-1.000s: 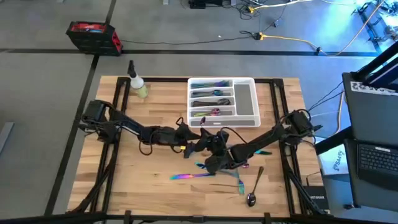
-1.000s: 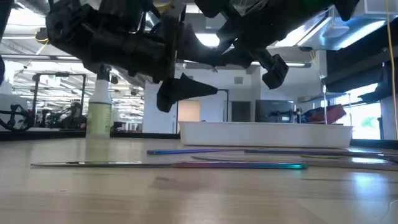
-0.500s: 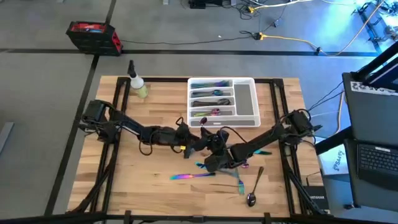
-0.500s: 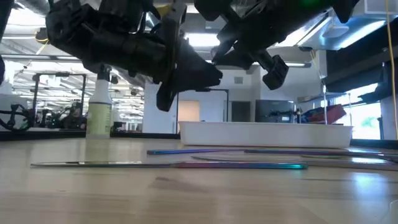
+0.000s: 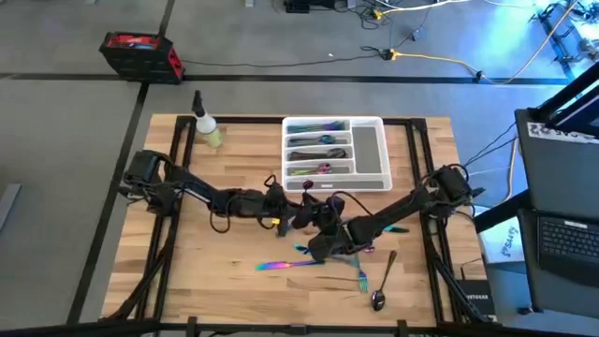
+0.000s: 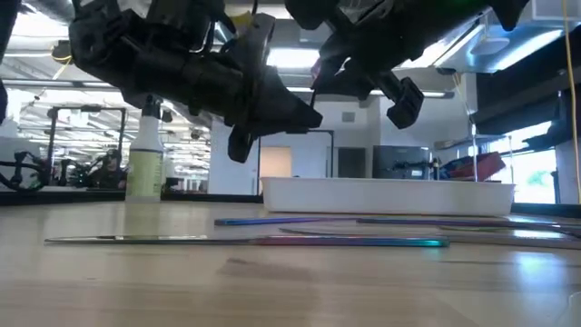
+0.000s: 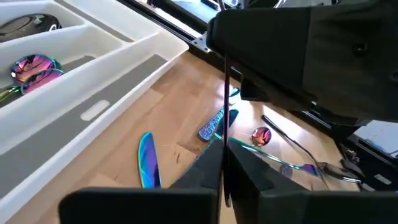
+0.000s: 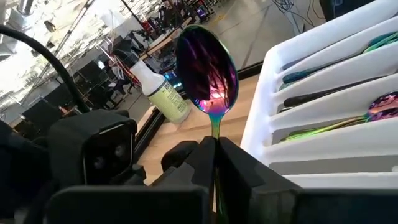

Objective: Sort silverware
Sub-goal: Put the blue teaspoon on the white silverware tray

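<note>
Both dark arms reach inward and meet near table centre, just below the white compartmented plastic tray [image 5: 335,150], which sits at 12 o'clock on the light wooden table [image 5: 187,243].

Right arm: runs from its base at 3 o'clock, slanting down-left across the table. The right gripper [image 8: 216,163] has its fingers pinched on the thin stem of an iridescent purple-pink spoon [image 8: 206,70]. The spoon stands upright between the fingers, bowl raised clear above them. Beyond it in the right wrist view: tray compartments holding several rainbow-finished pieces, and a small spray bottle with yellowish liquid [image 8: 159,88].

Left arm: extends from its base at 9 o'clock, nearly level, toward centre. The left gripper [image 7: 222,169] points at the right arm's wrist; its fingers lie close together with a thin dark stem running up between them. I cannot tell whether they actually clamp that stem.

Low view: both grippers hang above the tabletop, not touching it.

Loose silverware on the table:
- iridescent knife [image 5: 285,265] at about 6 o'clock, lying flat;
- rainbow fork [image 5: 360,276] just right of it;
- darker spoon [image 5: 382,288] toward 5 o'clock.

The left wrist view also shows a blue-teal knife [image 7: 147,163] on the wood beside the tray wall.
</note>
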